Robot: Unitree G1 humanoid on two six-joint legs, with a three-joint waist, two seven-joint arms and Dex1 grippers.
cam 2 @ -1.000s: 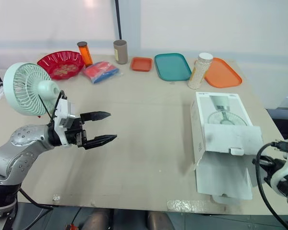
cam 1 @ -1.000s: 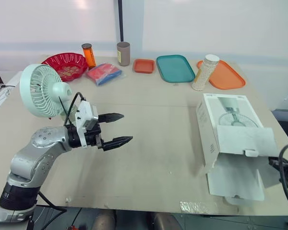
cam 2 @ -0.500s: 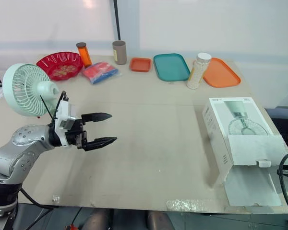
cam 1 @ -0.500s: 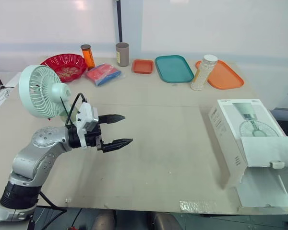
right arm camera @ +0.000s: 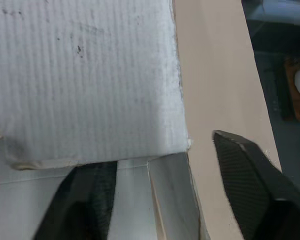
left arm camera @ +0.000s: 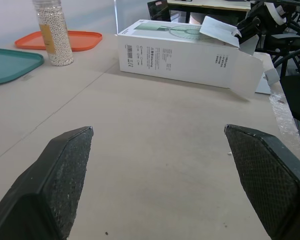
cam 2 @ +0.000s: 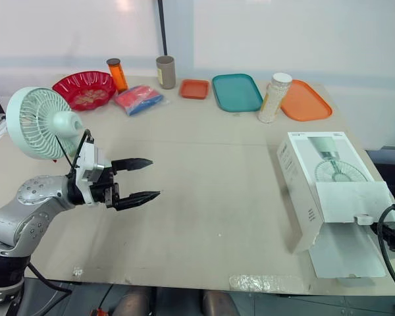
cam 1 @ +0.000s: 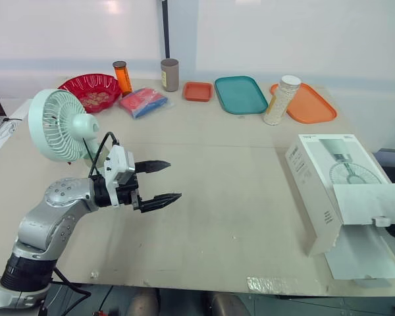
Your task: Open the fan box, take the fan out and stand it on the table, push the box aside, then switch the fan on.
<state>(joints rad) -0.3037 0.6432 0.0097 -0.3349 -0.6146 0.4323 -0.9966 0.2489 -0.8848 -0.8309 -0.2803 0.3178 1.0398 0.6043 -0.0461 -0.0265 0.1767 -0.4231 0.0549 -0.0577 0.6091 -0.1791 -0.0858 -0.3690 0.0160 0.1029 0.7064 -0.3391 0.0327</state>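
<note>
The mint-green fan [cam 1: 59, 125] stands upright at the table's left side. Just right of it my left gripper [cam 1: 159, 181] hovers over the bare tabletop, open and empty, pointing toward the box. The white fan box [cam 1: 336, 191] lies at the table's right edge with its end flaps [cam 1: 368, 204] hanging open toward the near side. In the right wrist view my right gripper [right arm camera: 165, 195] is open, its fingers [right arm camera: 250, 185] spread wide on either side of a corner of the white cardboard flap [right arm camera: 85, 75]. The left wrist view shows the box [left arm camera: 180, 50] far ahead.
Along the back stand a red bowl [cam 1: 89, 89], an orange bottle [cam 1: 122, 76], a brown cup [cam 1: 169, 74], a red-blue packet [cam 1: 142, 102], a small orange tray [cam 1: 197, 91], a teal tray [cam 1: 240, 94], a bead jar [cam 1: 278, 99] and a large orange tray [cam 1: 306, 105].
The box has slid to the right, up to the table's edge, and turned a little. The right gripper's fingers have opened. The left arm and fan stay in place.
</note>
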